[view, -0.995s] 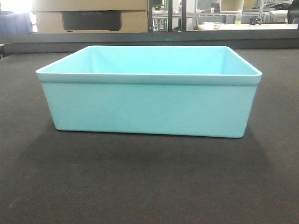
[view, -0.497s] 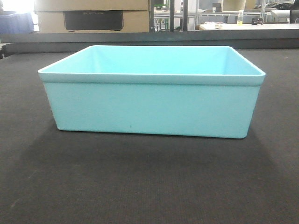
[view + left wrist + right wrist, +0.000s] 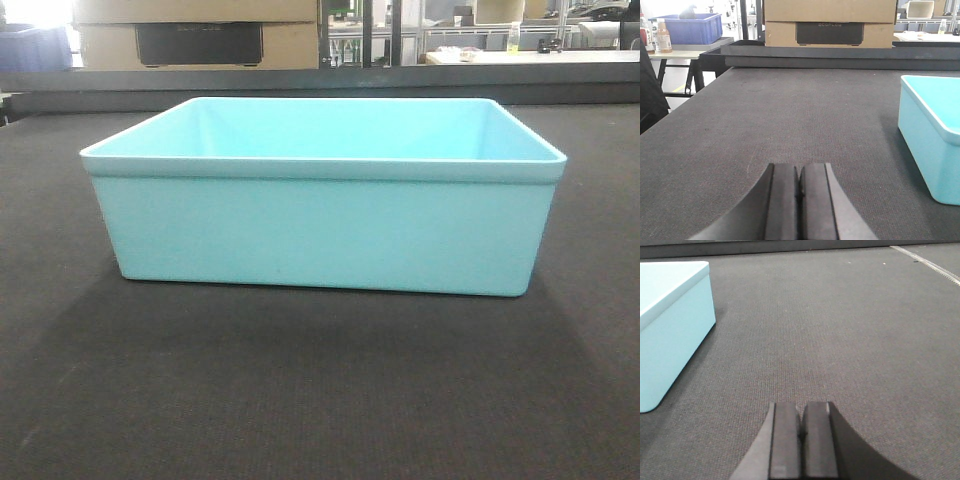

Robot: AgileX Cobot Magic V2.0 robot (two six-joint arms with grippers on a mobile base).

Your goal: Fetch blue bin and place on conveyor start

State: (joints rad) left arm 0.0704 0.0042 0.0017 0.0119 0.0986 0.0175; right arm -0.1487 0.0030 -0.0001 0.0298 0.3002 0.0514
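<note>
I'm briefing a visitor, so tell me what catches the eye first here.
The pale turquoise bin dominates, sitting empty and upright in the middle of the dark charcoal conveyor belt. Either side of it, the left gripper and right gripper sit low over the belt, jaws shut on nothing, both apart from the bin.

Beyond the desk's far edge we see a dark rail and stacked cardboard boxes bearing a black panel. Past the far left corner, a side table carries a royal-blue crate and a bottle. Bright light enters at upper left. Shelving fills the right background.
</note>
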